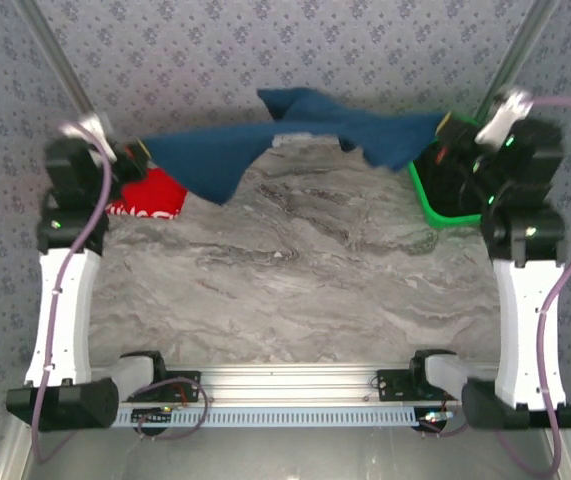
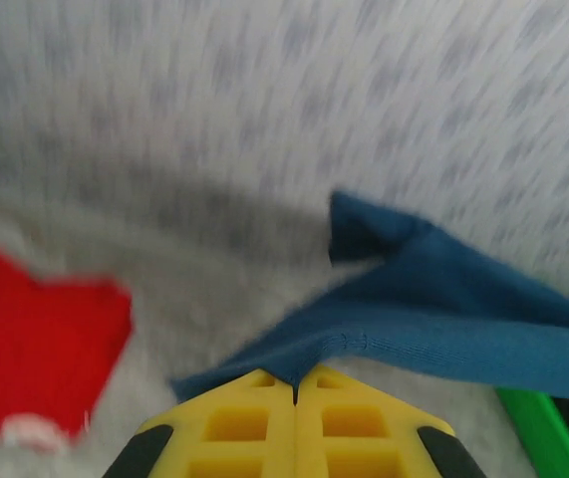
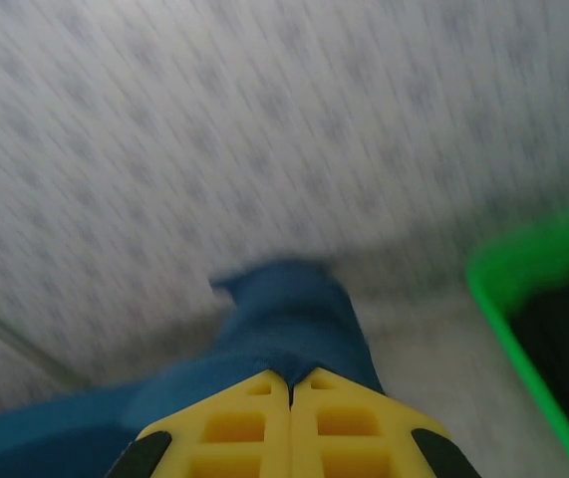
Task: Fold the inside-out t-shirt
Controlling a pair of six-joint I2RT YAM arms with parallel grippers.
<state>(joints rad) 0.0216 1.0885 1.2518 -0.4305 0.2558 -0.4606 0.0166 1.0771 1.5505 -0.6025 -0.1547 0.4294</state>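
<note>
We see the inside-out t-shirt (image 1: 295, 135) strung out above the far side of the table (image 1: 295, 290), a dark blue band spanning from one arm to the other. Its middle bunches up in a raised fold, and toward the left a wide flap sags down to a point over the marbled top; we cannot tell whether that point touches the surface. The left gripper (image 2: 295, 376) has its yellow fingers pressed together on a seamed edge of the blue cloth, which runs away from the tips to the right in the left wrist view. The right gripper (image 3: 290, 378) is likewise pinched tight on the shirt, with a rolled bundle of the fabric rising just beyond its tips and more of it trailing off to the lower left. Below the left end of the shirt a red garment (image 1: 145, 195) with white lettering lies flat on the table, near the left arm. At the right end a green bin (image 1: 430, 205) sits on the table with black clothing (image 1: 455, 175) inside it, partly behind the right arm. A grey patterned backdrop (image 1: 265, 50) closes the scene behind the table; both wrist views are blurred.
</note>
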